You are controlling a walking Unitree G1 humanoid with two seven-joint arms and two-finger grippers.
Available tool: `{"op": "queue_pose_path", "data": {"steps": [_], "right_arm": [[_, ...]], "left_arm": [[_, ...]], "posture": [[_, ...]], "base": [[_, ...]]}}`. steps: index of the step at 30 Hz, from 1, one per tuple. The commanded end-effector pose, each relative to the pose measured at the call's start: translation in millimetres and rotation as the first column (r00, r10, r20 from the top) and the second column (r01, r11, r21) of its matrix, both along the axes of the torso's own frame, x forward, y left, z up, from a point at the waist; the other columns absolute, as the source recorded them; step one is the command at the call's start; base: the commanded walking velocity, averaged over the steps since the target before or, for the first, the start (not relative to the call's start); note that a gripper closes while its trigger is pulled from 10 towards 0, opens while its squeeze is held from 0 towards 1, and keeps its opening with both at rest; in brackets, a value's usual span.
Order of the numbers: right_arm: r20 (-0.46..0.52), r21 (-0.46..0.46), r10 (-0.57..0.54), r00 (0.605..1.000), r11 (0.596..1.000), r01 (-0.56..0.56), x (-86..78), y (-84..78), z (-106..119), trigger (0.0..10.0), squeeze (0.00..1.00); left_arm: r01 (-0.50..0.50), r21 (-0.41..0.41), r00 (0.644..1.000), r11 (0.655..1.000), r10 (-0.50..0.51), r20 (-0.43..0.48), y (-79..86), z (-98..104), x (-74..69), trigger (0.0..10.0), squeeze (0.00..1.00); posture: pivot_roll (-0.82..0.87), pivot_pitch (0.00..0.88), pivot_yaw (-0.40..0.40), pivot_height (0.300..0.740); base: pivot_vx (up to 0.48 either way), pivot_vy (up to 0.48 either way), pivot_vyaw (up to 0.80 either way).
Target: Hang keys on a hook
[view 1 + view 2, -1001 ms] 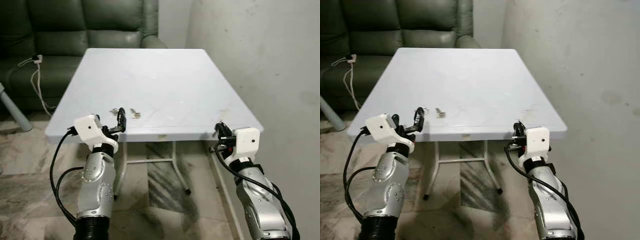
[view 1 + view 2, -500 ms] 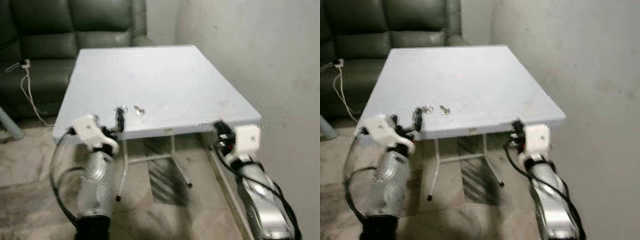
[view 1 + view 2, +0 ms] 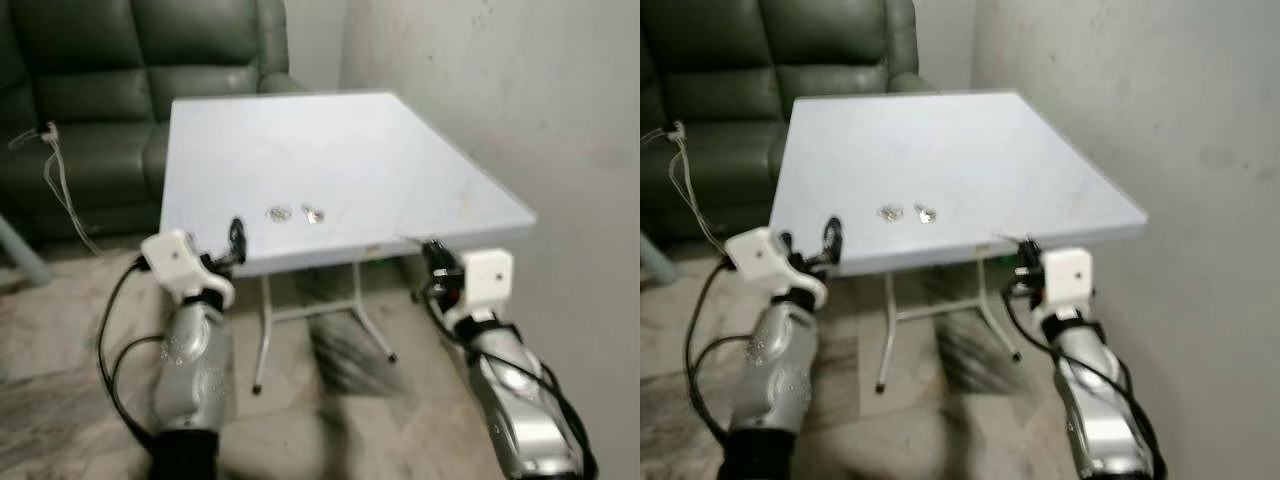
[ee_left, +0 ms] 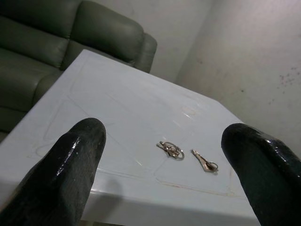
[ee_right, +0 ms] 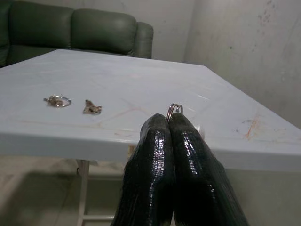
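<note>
Two small bunches of keys, one (image 3: 279,213) beside the other (image 3: 313,214), lie near the front edge of the white table (image 3: 330,140). My left gripper (image 3: 236,238) hovers at that front edge, short of the keys and to their left. It is open, and the left wrist view shows the keys (image 4: 170,149) between its wide-spread fingers (image 4: 70,160). My right gripper (image 5: 168,120) is held low at the table's front right edge. It is shut on a metal key ring (image 5: 174,111), which pokes out above its fingertips.
A dark green sofa (image 3: 100,80) stands behind and left of the table, with a white cable (image 3: 55,170) draped over its seat. A bare wall (image 3: 540,110) runs close along the table's right side. The table's thin legs (image 3: 262,340) stand on a marble floor.
The whole picture has shifted and blurred, so the camera moved; the table now sits further right in view. Both grippers have moved left with the camera and the keys stay put.
</note>
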State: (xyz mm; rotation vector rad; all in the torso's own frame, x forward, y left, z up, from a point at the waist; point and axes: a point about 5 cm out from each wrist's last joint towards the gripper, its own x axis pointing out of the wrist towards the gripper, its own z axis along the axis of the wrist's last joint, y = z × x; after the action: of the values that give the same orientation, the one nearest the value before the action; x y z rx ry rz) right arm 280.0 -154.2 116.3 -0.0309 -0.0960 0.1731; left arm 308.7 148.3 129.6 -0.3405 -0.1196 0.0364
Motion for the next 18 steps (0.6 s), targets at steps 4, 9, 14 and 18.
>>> {"op": "queue_pose_path", "data": {"steps": [4,9,14,18], "right_arm": [[0.029,-0.007,0.002,1.000,1.000,-0.001,3.8,-1.5,7.3,10.0,0.00],[0.033,-0.009,0.007,0.999,1.000,-0.007,4.9,-0.3,8.3,10.0,0.00],[0.035,-0.008,0.002,0.999,1.000,-0.001,4.0,-1.4,8.6,10.0,0.00],[0.016,-0.001,-0.011,1.000,1.000,0.011,3.0,-3.4,5.8,10.0,0.00]], "left_arm": [[0.000,0.002,1.000,1.000,0.000,0.011,-2.4,4.2,3.5,10.0,0.00],[-0.006,0.001,1.000,1.000,0.006,0.011,-1.4,4.2,3.5,10.0,0.00],[-0.007,0.003,1.000,1.000,0.007,0.007,-1.2,3.1,2.6,10.0,0.00],[-0.004,0.006,1.000,1.000,0.004,0.004,-1.6,2.7,2.2,10.0,0.00]], "posture": [[-0.07,0.000,-0.067,0.740],[-0.07,0.000,-0.068,0.740],[-0.08,0.000,-0.065,0.740],[-0.08,0.000,-0.062,0.740]], "base": [[0.000,0.000,0.00],[0.000,0.000,0.00],[0.000,0.000,0.00],[0.000,0.000,0.00]]}}
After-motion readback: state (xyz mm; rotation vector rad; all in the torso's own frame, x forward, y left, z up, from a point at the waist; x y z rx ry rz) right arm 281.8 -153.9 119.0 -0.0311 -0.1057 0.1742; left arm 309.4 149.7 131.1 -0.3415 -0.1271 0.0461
